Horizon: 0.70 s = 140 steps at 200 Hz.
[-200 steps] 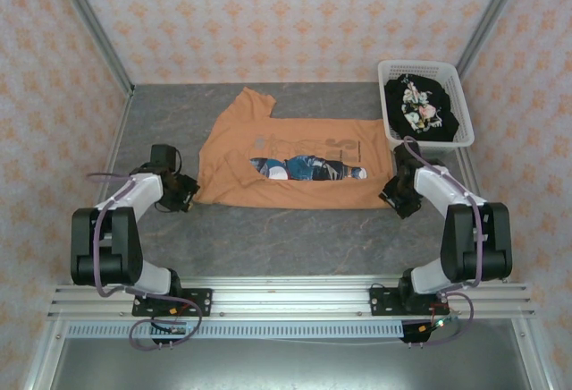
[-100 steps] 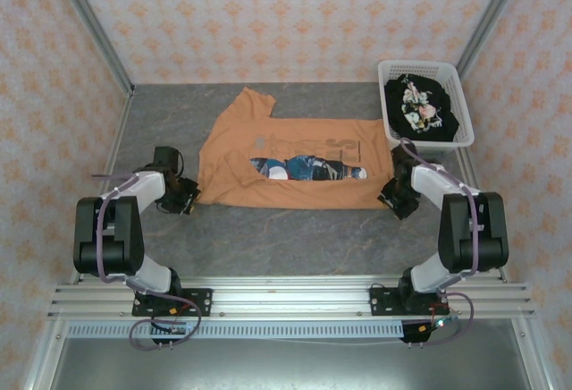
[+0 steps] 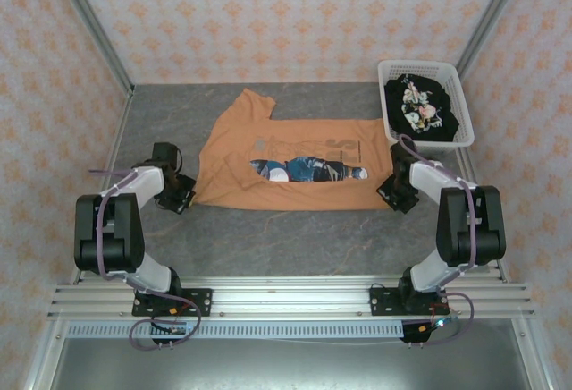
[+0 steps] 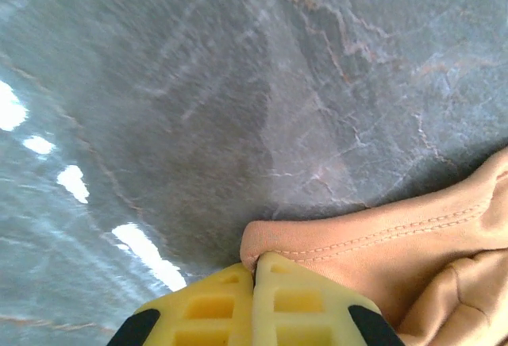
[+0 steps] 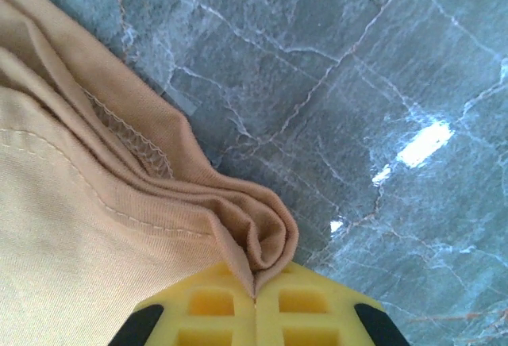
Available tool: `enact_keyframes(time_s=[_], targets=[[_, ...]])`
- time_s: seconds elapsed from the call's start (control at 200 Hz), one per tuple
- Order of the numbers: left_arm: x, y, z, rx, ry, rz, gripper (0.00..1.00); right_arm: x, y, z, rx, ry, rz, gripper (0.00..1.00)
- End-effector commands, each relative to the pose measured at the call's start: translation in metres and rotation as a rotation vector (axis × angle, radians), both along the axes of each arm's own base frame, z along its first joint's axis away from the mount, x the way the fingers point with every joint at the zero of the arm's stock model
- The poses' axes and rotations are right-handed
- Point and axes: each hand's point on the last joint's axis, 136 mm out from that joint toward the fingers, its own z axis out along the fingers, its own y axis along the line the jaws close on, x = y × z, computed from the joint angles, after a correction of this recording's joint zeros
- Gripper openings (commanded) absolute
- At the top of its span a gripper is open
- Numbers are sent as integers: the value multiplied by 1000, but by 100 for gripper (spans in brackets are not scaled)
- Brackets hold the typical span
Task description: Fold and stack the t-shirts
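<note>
The grey, marble-veined table top (image 3: 295, 238) runs back to three walls of pale pink wallpaper with small orange floral motifs (image 3: 286, 14). Silver metal corner posts (image 3: 91, 28) rise slanting from the far corners, and ribbed aluminium rails (image 3: 286, 299) cross the near edge. Up close the stone-look surface is glossy, with bright white patches of reflected light (image 5: 425, 144) and thin pale veins.

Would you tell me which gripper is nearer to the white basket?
Right. The right gripper sits just in front of the basket, at the shirt's right corner; the left gripper is across the shirt, at its left corner.
</note>
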Motion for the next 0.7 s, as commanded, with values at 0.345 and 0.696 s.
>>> enact_keyframes(time_s=[0.345,0.696], targets=[[-85,50,18,249,244,-20,0,-71,11,-1,-26,143,-18,0],[-109,59,2,244,291,30,26,-106,29,-9,38,189,-2,10]])
